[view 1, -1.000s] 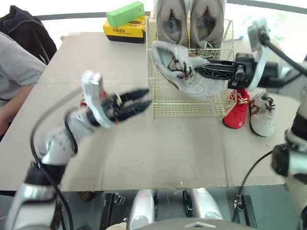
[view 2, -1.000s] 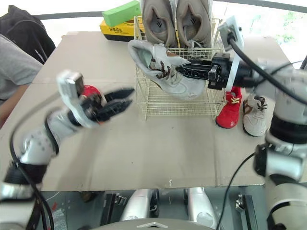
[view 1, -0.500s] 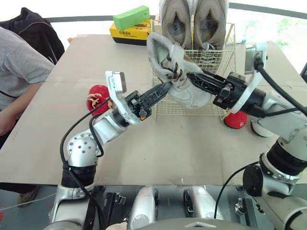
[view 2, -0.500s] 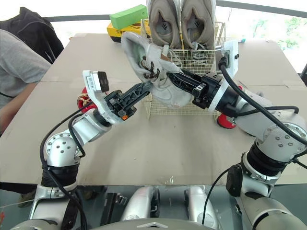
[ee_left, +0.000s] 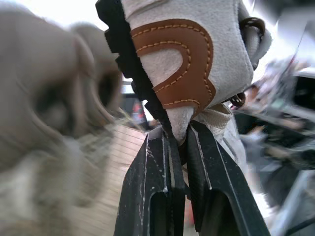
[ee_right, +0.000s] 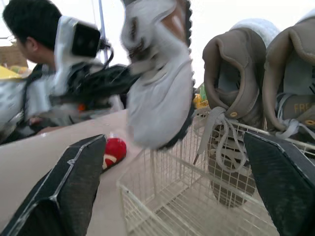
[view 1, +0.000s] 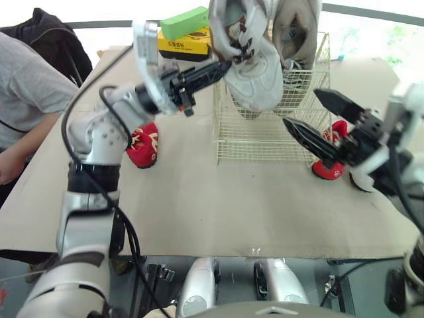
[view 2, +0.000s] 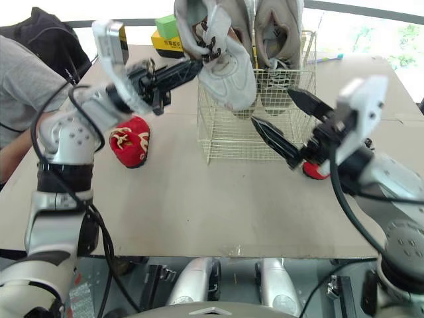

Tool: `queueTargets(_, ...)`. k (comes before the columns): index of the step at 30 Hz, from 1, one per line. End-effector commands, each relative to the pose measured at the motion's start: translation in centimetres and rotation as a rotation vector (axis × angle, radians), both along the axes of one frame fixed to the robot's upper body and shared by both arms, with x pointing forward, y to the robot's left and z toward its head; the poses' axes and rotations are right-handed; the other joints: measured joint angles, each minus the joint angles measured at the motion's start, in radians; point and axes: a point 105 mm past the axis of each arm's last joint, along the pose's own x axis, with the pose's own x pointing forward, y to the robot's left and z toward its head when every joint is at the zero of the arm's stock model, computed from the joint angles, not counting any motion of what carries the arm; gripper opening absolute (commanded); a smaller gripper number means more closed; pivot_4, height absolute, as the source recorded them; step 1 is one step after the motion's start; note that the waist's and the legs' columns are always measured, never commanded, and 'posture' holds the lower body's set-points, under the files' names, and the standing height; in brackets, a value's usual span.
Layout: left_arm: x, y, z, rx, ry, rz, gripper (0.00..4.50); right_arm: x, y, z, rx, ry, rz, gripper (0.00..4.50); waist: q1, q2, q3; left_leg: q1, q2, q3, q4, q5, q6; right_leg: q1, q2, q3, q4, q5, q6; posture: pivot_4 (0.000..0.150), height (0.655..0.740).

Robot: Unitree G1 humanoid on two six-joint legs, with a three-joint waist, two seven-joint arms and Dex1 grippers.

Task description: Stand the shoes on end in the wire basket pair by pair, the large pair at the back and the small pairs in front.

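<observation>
A white sneaker with brown trim hangs toe down over the front left of the wire basket. My left gripper is shut on its side at midfoot, and its fingers pinch the stretch between sole and laces, below the brown side patch. My right gripper stands open to the right of the basket, apart from the sneaker. The large taupe pair stands on end at the back of the basket. A small red shoe lies left of the basket. Another red shoe and a white shoe lie to the right.
A person in a grey sleeve sits at the table's left edge, with a black bag behind. A yellow box with a green box on top stands at the back, left of the basket.
The right gripper has let go of the sneaker, opened and drawn back to the right. The left gripper has shut on the sneaker's side at midfoot and raised it over the basket.
</observation>
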Motion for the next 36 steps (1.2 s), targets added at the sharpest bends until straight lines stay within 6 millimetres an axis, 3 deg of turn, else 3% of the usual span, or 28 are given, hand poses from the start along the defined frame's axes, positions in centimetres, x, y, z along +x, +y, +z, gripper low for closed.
queueTargets(1,1.2,0.5,0.3,0.131,-0.224,0.082,0.00,-1.8,-1.0,-0.3,-0.072,-0.064,-0.044,4.05,-0.001,0.000,0.000,0.000,0.000,0.000,0.000,0.000,0.000,0.000,0.000,0.000,-0.001,0.000,0.000,0.150,0.7400)
queueTargets(6,2.9,1.1,-1.0,0.218,-0.344,0.182,0.00,-2.8,-2.0,-1.4,-0.096,-0.051,-0.103,4.05,-0.006,0.000,0.000,0.000,0.001,0.001,0.000,0.000,0.000,0.001,0.000,0.002,-0.002,0.000,0.000,0.150,0.7400)
queueTargets(11,4.0,0.1,-2.3,0.235,-0.376,0.241,0.00,-4.1,-2.8,-2.5,-0.129,-0.027,-0.107,4.05,0.001,-0.001,0.000,0.000,0.001,-0.002,-0.001,0.000,0.000,0.005,0.000,-0.002,-0.007,0.000,0.000,0.150,0.7400)
queueTargets(19,4.7,0.3,-0.2,0.212,-0.434,0.302,0.00,-4.3,-2.9,-3.3,-0.142,-0.015,-0.119,4.05,-0.001,-0.001,0.000,0.005,0.000,-0.004,0.000,0.000,0.001,0.013,0.000,-0.003,-0.010,0.000,0.001,0.150,0.7400)
queueTargets(24,4.9,0.4,-2.0,0.303,-0.396,0.283,0.00,-4.5,-2.8,-3.5,-0.139,-0.022,-0.116,4.05,-0.002,-0.001,0.000,0.005,0.000,-0.005,0.000,0.000,0.001,0.013,0.000,-0.004,-0.010,0.000,0.001,0.150,0.7400)
queueTargets(27,4.8,0.4,-5.7,0.371,-0.266,0.243,0.00,-3.9,-3.1,-3.5,-0.142,-0.029,-0.135,4.05,-0.005,0.000,0.000,0.006,0.000,-0.005,0.000,0.000,0.001,0.014,0.000,-0.003,-0.010,0.000,0.001,0.150,0.7400)
queueTargets(30,4.4,0.8,-6.6,0.382,-0.189,0.235,0.00,-3.7,-3.2,-3.7,-0.145,-0.027,-0.137,4.05,-0.004,-0.001,-0.001,0.007,0.001,-0.005,0.000,0.000,0.001,0.014,0.000,-0.004,-0.010,0.000,0.001,0.150,0.7400)
queueTargets(36,3.2,1.8,-7.1,0.392,-0.134,0.227,2.64,-2.9,-3.3,-3.9,-0.148,-0.017,-0.130,4.14,-0.003,-0.001,-0.001,0.008,0.002,-0.005,0.001,0.000,0.001,0.016,-0.001,-0.004,-0.010,0.000,0.001,0.150,0.7400)
